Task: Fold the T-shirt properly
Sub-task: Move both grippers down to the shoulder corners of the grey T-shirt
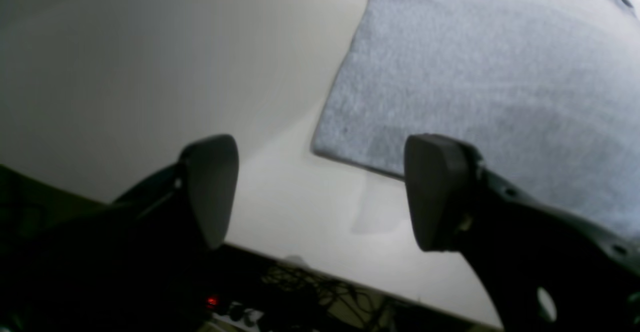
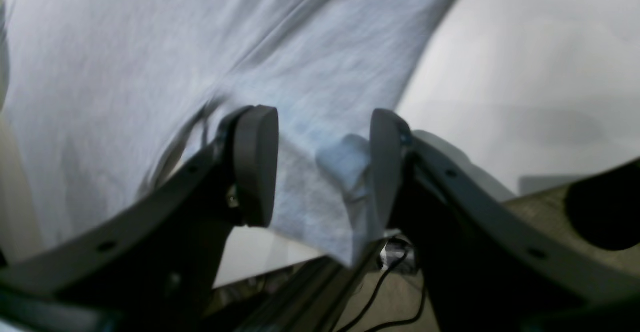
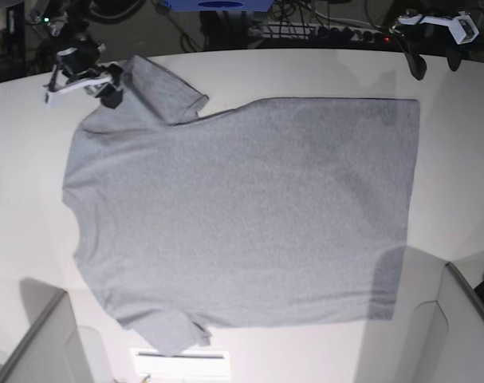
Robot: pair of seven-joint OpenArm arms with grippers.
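The heather-grey T-shirt lies spread flat on the white table, plain side up, neck end to the left and hem to the right. My right gripper is at the far sleeve. In the right wrist view its jaws stand apart, with a bunched fold of sleeve cloth lying on the table well below them. My left gripper hovers past the far hem corner. In the left wrist view it is open and empty, with the shirt's corner just ahead.
Cables and a power strip lie beyond the table's far edge. Grey panels stand at the near left and near right. A white label lies by the near sleeve. The table edge runs just under the left gripper.
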